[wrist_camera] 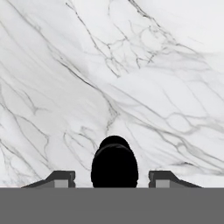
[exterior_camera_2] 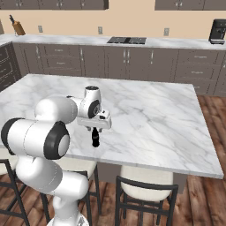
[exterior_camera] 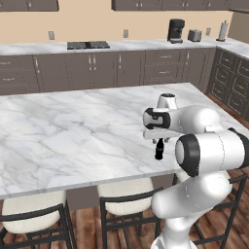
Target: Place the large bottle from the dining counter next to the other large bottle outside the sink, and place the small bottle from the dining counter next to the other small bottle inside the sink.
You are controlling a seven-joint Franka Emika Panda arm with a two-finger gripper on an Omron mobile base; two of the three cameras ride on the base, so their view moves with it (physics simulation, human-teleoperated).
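Note:
A dark bottle (exterior_camera: 159,150) stands upright on the white marble dining counter (exterior_camera: 73,131), close to its near edge. In the right base view the same bottle (exterior_camera_2: 95,138) stands just under the hand. My gripper (exterior_camera: 159,141) points straight down over it, one finger on each side of the bottle's top. The hand view looks down on the round black bottle top (wrist_camera: 114,162). The fingertips (wrist_camera: 61,178) stand left and right of it with a visible gap on both sides, so my gripper (wrist_camera: 113,179) is open around it. I cannot tell whether this is the large or the small bottle. The sink is out of view.
Stools (exterior_camera: 126,202) stand under the counter's near edge, beside the robot's base. The back counter carries a cooktop (exterior_camera: 88,45), a coffee machine (exterior_camera: 175,30) and a toaster (exterior_camera: 194,35). Dark cabinets (exterior_camera: 228,82) line the right wall.

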